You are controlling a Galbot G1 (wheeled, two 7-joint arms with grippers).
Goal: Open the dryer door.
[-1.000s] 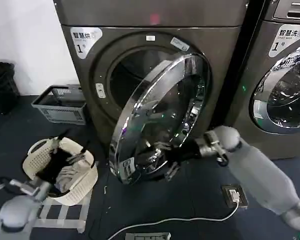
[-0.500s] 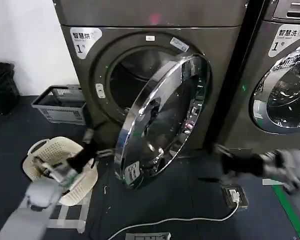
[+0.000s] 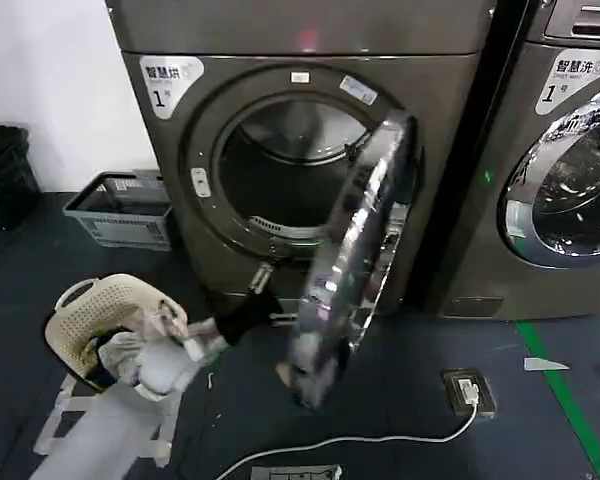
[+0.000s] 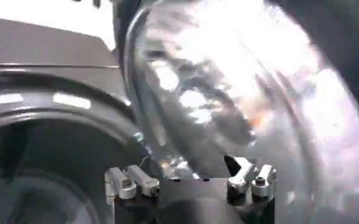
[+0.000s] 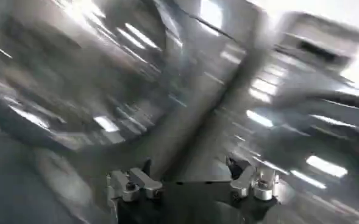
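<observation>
The dryer door (image 3: 358,245), chrome-rimmed, stands swung far out on its right-hand hinge, almost edge-on in the head view. The dark drum opening (image 3: 280,170) is exposed. My left arm reaches up from the lower left. My left gripper (image 3: 263,306) sits just left of the door's lower rim, below the opening. In the left wrist view the left gripper (image 4: 185,172) is open with nothing between its fingers, and the shiny door (image 4: 240,91) is close in front. My right gripper (image 5: 190,173) is open too, facing blurred shiny metal.
A cream laundry basket (image 3: 92,312) with clothes stands on the floor at the left, a grey crate (image 3: 120,208) behind it. A neighbouring machine (image 3: 570,170) stands at the right. A floor socket (image 3: 470,390) and a white cable (image 3: 350,442) lie in front.
The door has swung from half open to almost edge-on. My right arm has drawn back out of the head view. My left arm has moved in to the door's lower rim.
</observation>
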